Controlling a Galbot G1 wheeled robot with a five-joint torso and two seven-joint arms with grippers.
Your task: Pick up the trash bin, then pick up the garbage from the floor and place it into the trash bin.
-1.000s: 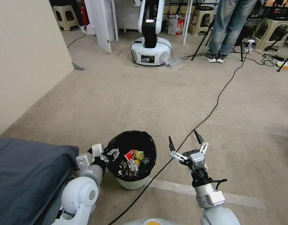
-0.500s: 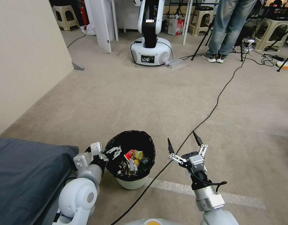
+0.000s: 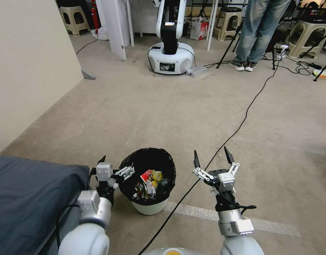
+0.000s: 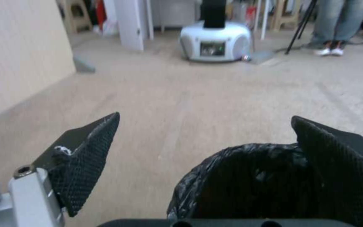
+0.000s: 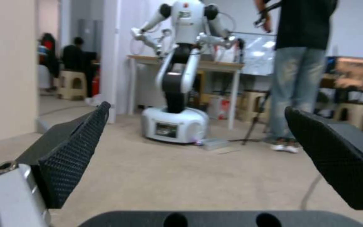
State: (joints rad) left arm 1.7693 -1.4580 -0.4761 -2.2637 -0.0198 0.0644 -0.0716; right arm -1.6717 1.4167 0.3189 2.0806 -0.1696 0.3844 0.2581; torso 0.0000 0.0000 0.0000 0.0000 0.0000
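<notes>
The trash bin (image 3: 149, 207), a small round white tub with a crinkled black bag liner (image 3: 170, 166) folded over its rim, stands on the beige carpet floor (image 3: 163, 106) just in front of the robot, slightly to its left. Inside lies the garbage (image 3: 149, 182): a red-and-white packet, yellow wrappers and other small crumpled litter.

The left arm reaches forward from the lower left, its forearm nearly level with the bin's top. The left gripper (image 3: 113, 167) sits at the bin's left rim with its fingers spread apart. One finger (image 4: 87, 157) is outside the bin over the carpet; the other (image 4: 337, 164) is over the lined rim, on the bin's inner side. Whether either finger touches the liner cannot be told.

The right arm rises from the lower right, forearm pointing up and forward. The right gripper (image 3: 212, 163) hangs in the air to the right of the bin, well apart from it, with its two dark fingers (image 5: 70, 160) spread wide and nothing between them.

A black cable (image 3: 241, 124) runs across the carpet between the bin and the right arm. A dark grey bed (image 3: 24, 198) lies beside the left arm.
</notes>
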